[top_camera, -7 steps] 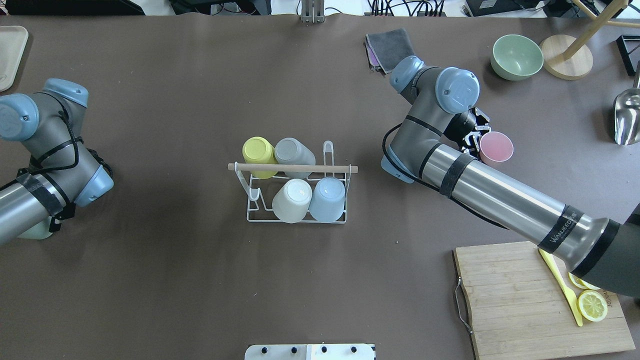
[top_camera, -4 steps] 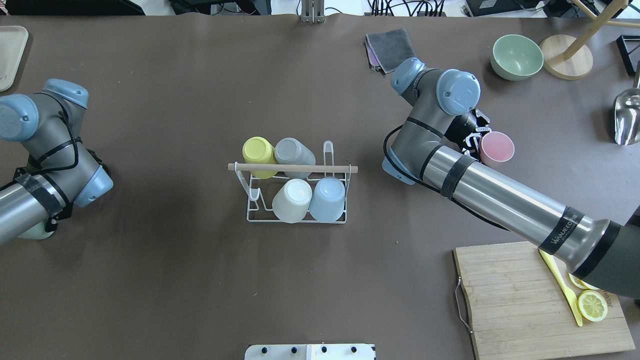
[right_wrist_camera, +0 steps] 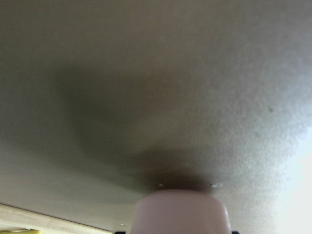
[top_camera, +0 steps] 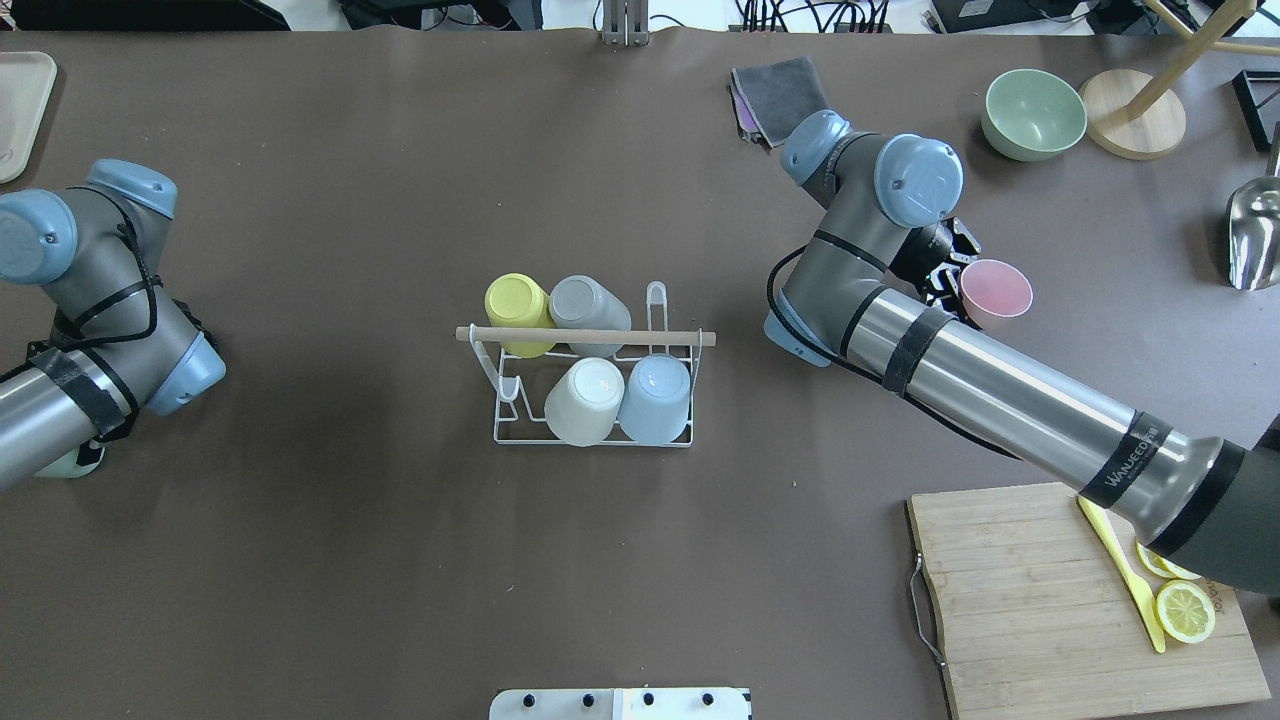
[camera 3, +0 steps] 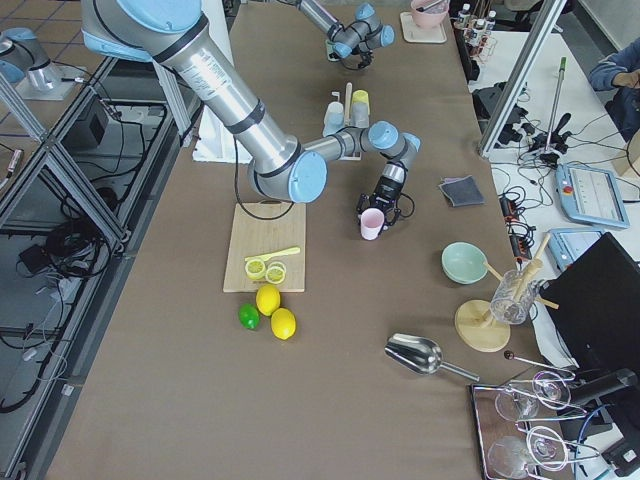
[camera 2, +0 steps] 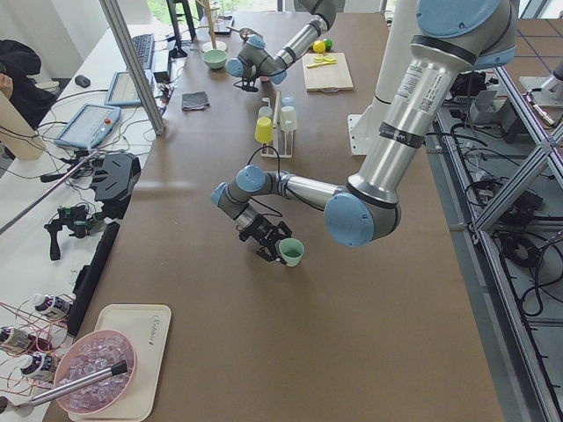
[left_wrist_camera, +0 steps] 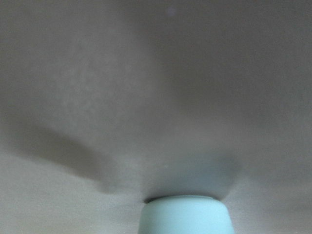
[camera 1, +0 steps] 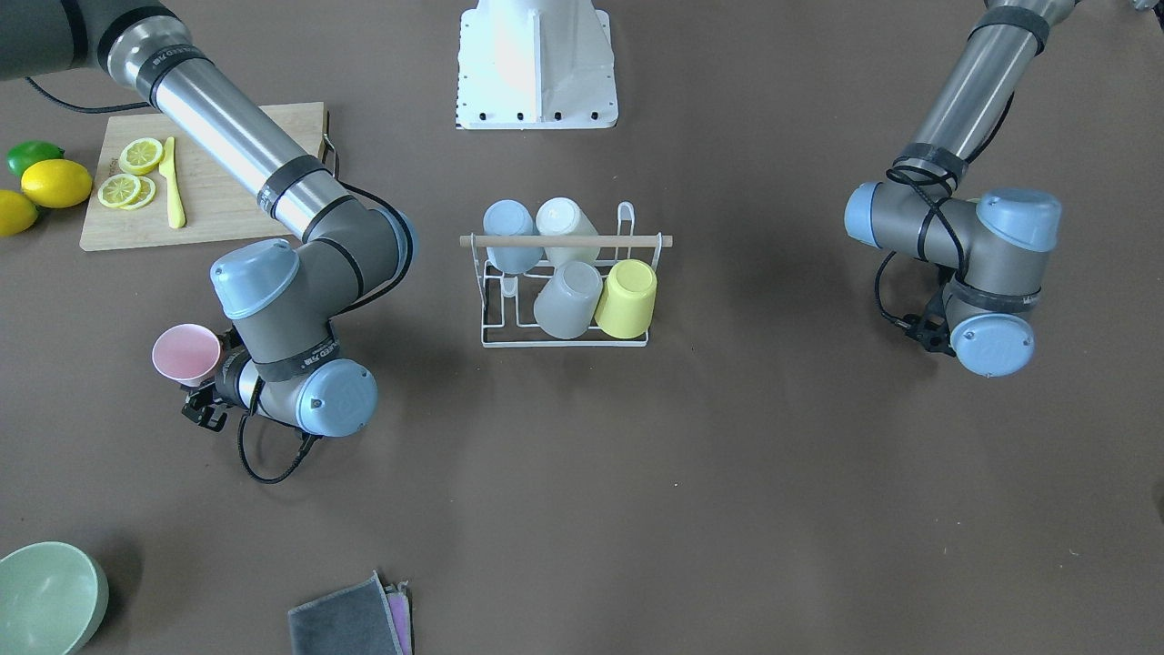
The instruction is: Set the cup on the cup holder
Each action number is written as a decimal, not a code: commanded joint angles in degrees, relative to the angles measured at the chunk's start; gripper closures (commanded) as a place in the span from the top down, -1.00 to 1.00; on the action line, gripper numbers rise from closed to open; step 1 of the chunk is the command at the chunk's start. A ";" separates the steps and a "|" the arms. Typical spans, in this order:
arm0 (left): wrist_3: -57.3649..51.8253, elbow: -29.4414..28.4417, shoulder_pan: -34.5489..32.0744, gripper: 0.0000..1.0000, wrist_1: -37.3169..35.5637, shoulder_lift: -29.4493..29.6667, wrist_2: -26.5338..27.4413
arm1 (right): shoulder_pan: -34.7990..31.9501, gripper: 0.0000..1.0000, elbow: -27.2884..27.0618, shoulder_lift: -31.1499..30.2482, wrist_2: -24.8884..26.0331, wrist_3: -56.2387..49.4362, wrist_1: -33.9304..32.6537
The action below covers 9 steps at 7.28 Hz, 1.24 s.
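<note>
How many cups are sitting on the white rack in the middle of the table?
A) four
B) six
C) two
A: the white rack holds a yellow cup, a grey cup, a white cup and a blue cup, which makes four.

Four wide, two wrist; common cup holder (top_camera: 590, 337)

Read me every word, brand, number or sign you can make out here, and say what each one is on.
"WANJEED…": white print on the black strap round the right arm's forearm; last letters unclear.
Script on the cream tray: too small to read.
White print on the black band at the right arm's wrist: too small to read.
Nothing else legible.
</note>
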State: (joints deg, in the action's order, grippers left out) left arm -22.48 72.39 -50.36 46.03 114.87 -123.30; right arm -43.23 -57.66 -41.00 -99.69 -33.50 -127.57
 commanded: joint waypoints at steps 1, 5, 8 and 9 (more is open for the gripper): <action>-1.50 0.99 -0.35 -1.00 -3.20 0.09 0.34 | -1.41 -1.00 -2.18 -0.13 0.02 -0.42 -1.87; -6.26 6.08 -5.17 -1.00 -10.33 0.18 3.15 | -10.71 -1.00 -14.54 -2.13 -2.94 -7.63 -5.40; -6.09 16.60 -12.18 -1.00 -13.77 0.18 5.53 | -19.41 -1.00 -24.91 -6.96 -15.84 -3.17 -5.06; -6.00 20.73 -16.22 -1.00 -13.69 -0.17 5.35 | -20.04 -1.00 -29.66 -9.77 -17.45 -1.67 -4.70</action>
State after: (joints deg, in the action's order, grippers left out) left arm -28.67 88.07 -62.07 32.72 114.99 -118.13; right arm -61.31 -81.65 -47.52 -113.40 -37.15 -132.68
